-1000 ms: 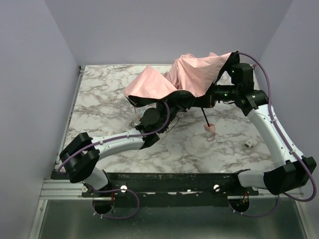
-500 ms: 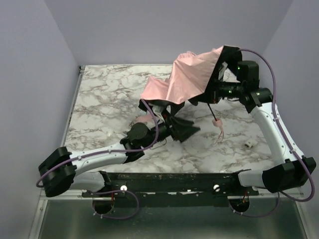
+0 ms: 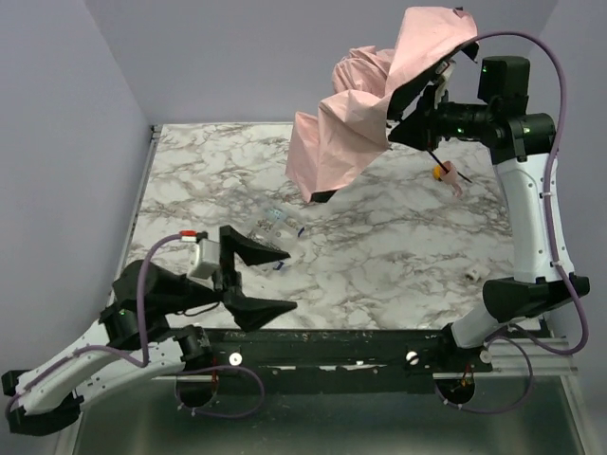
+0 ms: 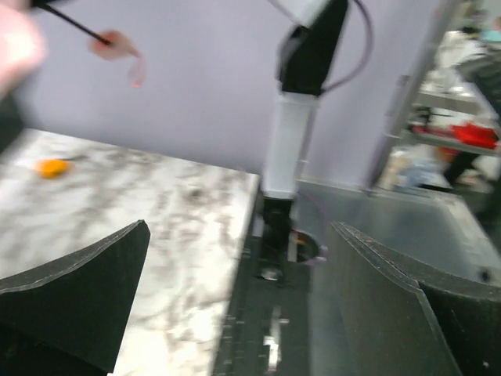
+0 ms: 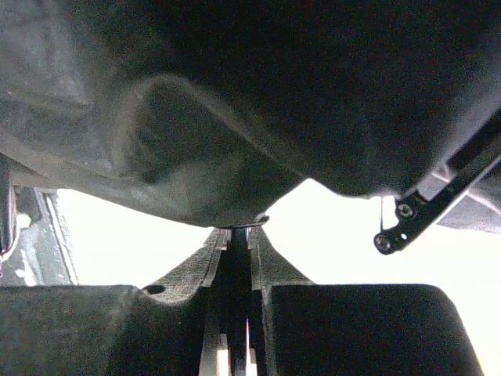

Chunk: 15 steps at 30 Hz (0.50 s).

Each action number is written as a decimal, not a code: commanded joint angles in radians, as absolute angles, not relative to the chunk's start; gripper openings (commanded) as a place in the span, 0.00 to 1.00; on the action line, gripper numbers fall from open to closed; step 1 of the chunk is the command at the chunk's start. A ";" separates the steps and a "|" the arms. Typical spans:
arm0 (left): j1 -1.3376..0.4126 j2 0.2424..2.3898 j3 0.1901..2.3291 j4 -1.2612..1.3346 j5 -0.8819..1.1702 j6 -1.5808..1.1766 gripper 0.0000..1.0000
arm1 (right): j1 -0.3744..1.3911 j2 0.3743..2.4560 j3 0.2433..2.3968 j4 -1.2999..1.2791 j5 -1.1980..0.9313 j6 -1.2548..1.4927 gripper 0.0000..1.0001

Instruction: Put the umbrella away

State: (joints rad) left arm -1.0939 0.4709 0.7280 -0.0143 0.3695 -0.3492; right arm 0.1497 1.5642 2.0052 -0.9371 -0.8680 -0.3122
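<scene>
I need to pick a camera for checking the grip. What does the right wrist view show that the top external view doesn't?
Right wrist only: the right gripper, its fingers shut on a thin part beneath the umbrella canopy, and a riveted metal rib. Top external only: the left gripper open and empty, the clear packet on the table, the pink handle. Both: the umbrella's fabric at the right gripper.

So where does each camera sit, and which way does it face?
Top external: above and behind, looking down on the table; left arm and right arm show.
Left wrist: from the left arm, looks across the table at the right arm; open left end effector shows.
Right wrist: looks past the shut right end effector at the umbrella's underside.
Shared: top and left wrist both see the orange object.
</scene>
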 commanded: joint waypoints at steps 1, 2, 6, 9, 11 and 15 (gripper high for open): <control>-0.939 0.454 0.861 -0.425 0.298 -0.115 0.98 | 0.156 1.606 2.156 -1.217 -0.871 -0.628 0.00; -0.887 0.459 0.883 -0.451 0.317 -0.095 0.98 | 0.155 1.603 2.159 -1.228 -0.856 -0.651 0.00; -0.713 0.451 0.888 -0.445 0.363 -0.029 0.99 | 0.155 1.586 2.202 -1.293 -0.856 -0.763 0.00; -0.592 0.460 0.825 -0.313 0.462 -0.078 0.99 | 0.155 1.565 2.219 -1.365 -0.878 -0.883 0.00; -0.507 0.521 0.799 -0.241 0.581 -0.162 0.99 | 0.155 1.549 2.211 -1.398 -0.863 -0.948 0.00; -0.358 0.715 0.745 -0.163 0.743 -0.328 0.99 | 0.155 1.528 2.166 -1.419 -0.781 -0.993 0.00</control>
